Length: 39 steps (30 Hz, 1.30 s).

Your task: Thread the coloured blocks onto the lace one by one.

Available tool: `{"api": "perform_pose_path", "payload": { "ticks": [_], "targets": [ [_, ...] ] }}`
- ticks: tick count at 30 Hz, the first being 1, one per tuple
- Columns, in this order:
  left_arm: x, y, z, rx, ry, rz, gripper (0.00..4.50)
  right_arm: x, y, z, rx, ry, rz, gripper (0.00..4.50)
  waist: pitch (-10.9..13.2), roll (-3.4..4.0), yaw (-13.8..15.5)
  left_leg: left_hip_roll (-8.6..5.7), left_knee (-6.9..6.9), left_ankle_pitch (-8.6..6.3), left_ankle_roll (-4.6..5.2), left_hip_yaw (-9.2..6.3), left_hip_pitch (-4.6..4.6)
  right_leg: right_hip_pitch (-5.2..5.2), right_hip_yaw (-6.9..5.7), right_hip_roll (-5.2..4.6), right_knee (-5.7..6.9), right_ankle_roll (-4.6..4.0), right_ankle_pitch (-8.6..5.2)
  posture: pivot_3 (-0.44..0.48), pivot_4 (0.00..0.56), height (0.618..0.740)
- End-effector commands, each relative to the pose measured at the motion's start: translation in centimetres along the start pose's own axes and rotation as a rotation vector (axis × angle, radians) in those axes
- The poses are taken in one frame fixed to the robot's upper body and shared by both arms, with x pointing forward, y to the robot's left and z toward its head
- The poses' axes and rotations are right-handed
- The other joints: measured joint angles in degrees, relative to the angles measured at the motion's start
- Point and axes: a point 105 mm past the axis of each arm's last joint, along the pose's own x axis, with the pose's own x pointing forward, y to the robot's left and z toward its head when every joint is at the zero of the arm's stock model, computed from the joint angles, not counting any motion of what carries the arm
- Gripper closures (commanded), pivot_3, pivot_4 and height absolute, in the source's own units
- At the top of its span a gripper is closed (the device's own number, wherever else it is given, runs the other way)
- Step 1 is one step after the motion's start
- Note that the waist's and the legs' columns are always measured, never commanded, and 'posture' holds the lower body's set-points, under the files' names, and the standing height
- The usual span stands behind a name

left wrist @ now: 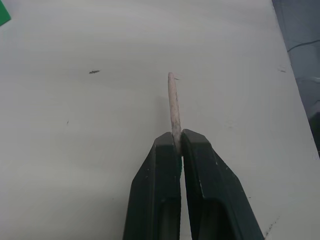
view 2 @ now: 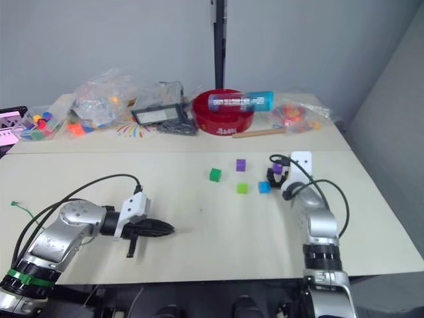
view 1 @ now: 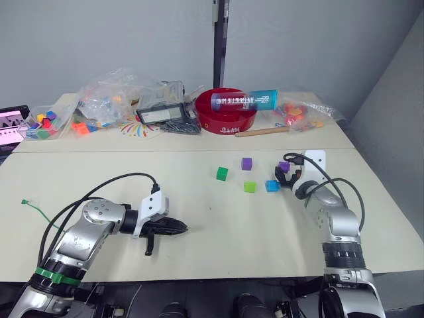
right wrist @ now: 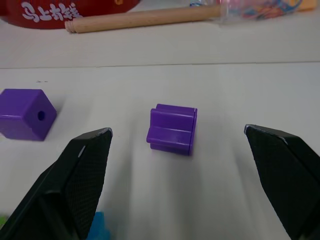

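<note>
left gripper (left wrist: 176, 145): fingers pinched tight on the lace's pale stiff tip (left wrist: 173, 107), tip sticking out forward over bare table, well away from the red bowl (view 1: 227, 111) on the far side
lace (view 1: 34, 210): green string trailed off toward the table's left edge, far from the bowl; no block on it as far as the views showed
right gripper (right wrist: 176, 165): fingers spread wide, straddling one purple block (right wrist: 172, 129), not touching it
purple block in the gripper: near side of the bowl, off to the right
second purple block (view 1: 247, 163): loose, in front of the bowl, hole visible in its side in the right wrist view
dark green block (view 1: 222, 173): loose, in front of the bowl, slightly nearer
light green block (view 1: 250, 187): loose, nearer again
blue block (view 1: 271, 186): loose, just beside the right gripper
progress: judged zero of five threaded; tip held ready, first block about to be grasped
remaining: all five blocks still to go on
</note>
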Motion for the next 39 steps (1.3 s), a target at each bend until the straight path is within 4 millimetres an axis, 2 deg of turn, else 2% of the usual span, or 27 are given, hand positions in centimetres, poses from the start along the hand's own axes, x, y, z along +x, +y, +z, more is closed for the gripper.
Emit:
{"api": "perform_pose_path", "payload": {
  "ticks": [1, 10, 12, 21, 24, 31, 34, 36, 39],
  "targets": [
    [-0.5, 0.1, 0.9, 0.029, -0.017, 0.013, 4.45, -0.2, -0.6, 1.4, 0.009, -0.049, -0.023, 0.0, 0.0, 0.0, 0.0, 0.0, 0.0, 0.0, 0.0, 0.01, 0.0, 0.0, 0.0, 0.0, -0.01, 0.0, 0.0, 0.0, 0.15, 0.731],
    [-0.3, 0.1, 1.0, 0.028, -0.019, 0.003, 4.45, 3.5, 0.6, 1.2, 0.039, -0.021, -0.034, 0.0, 0.0, 0.01, -1.1, 0.0, 0.0, 0.0, 0.0, 0.01, 0.02, -0.01, 0.01, 0.01, 0.01, -0.01, 0.0, 0.0, 0.15, 0.731],
    [-0.3, 0.1, 1.1, 0.029, -0.02, 0.003, 4.45, 4.4, 0.1, 0.4, 0.039, 0.021, -0.081, 0.0, 0.0, 0.01, -1.2, 0.0, -0.01, 0.0, 0.0, 0.01, 0.02, -0.01, 0.01, 0.01, 0.01, -0.01, 0.01, 0.0, 0.15, 0.731],
    [-0.5, 0.2, 1.3, 0.031, -0.018, 0.014, 4.45, 5.6, -0.8, -1.8, 0.033, 0.108, -0.148, 0.0, 0.0, 0.02, -1.3, -0.03, -0.05, -0.01, 0.01, -0.01, 0.0, 0.0, 0.0, -0.04, -0.01, -0.01, 0.01, 0.0, 0.15, 0.731],
    [-0.6, 0.3, 1.3, 0.029, -0.019, 0.017, 4.5, 5.8, -0.6, -1.6, 0.039, 0.091, -0.137, 0.76, 0.0, 0.02, -1.2, -0.03, -0.05, 0.0, 0.01, -0.01, 0.02, 0.0, 0.0, -0.03, 0.01, -0.01, 0.01, 0.0, 0.15, 0.731],
    [-0.6, 0.3, 1.3, 0.027, -0.018, 0.018, 4.5, 5.7, -0.4, -1.0, 0.045, 0.065, -0.118, 3.18, 0.0, 0.02, -1.2, -0.03, -0.05, 0.0, 0.01, -0.02, 0.01, 0.01, 0.0, -0.04, 0.01, -0.01, 0.01, 0.0, 0.15, 0.731],
    [-0.6, 0.3, 1.3, 0.028, -0.018, 0.017, 4.5, 5.6, -0.6, -0.5, 0.052, 0.045, -0.115, 3.29, 0.0, 0.02, -1.2, -0.03, -0.05, 0.0, 0.01, -0.03, 0.01, 0.0, 0.0, -0.04, 0.01, -0.01, 0.01, 0.0, 0.15, 0.731],
    [-0.6, 0.3, 1.3, 0.03, -0.018, 0.014, 4.5, 5.3, -1.3, 0.6, 0.069, 0.006, -0.129, 3.29, 0.0, 0.03, -1.2, -0.03, -0.05, -0.01, 0.01, -0.02, 0.01, 0.0, 0.0, -0.03, 0.0, -0.01, 0.01, 0.0, 0.15, 0.731],
    [-0.6, 0.3, 1.3, 0.033, -0.019, 0.012, 4.5, 4.3, -1.7, 3.3, 0.111, -0.092, -0.111, 3.29, 0.1, 0.1, -1.1, -0.03, -0.05, 0.0, 0.01, -0.03, -0.03, -0.02, 0.0, -0.04, 0.01, -0.01, 0.01, 0.0, 0.15, 0.731]
  ]
}}
